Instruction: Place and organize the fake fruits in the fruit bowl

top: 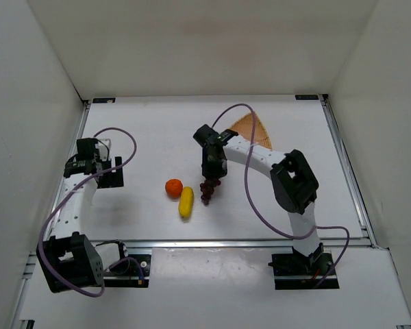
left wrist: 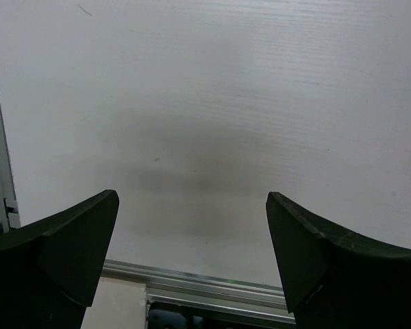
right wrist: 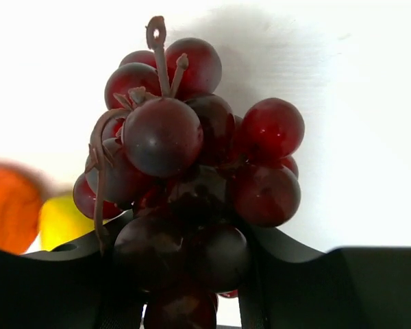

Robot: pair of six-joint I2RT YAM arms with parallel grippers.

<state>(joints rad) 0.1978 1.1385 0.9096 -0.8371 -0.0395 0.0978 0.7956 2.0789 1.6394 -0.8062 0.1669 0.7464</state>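
We found the grapes gripped
Left gripper gaped over the table; overhead showed orange, banana, then the right gripper, elbow folded, clamped on grapes beside the banana, basket behind.

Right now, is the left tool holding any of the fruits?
No, the left tool stands wide open with only bare table in its gap.

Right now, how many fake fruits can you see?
3: the orange on the table, the banana just beside it, the grapes in the right gripper. The right arm hides part of the basket.
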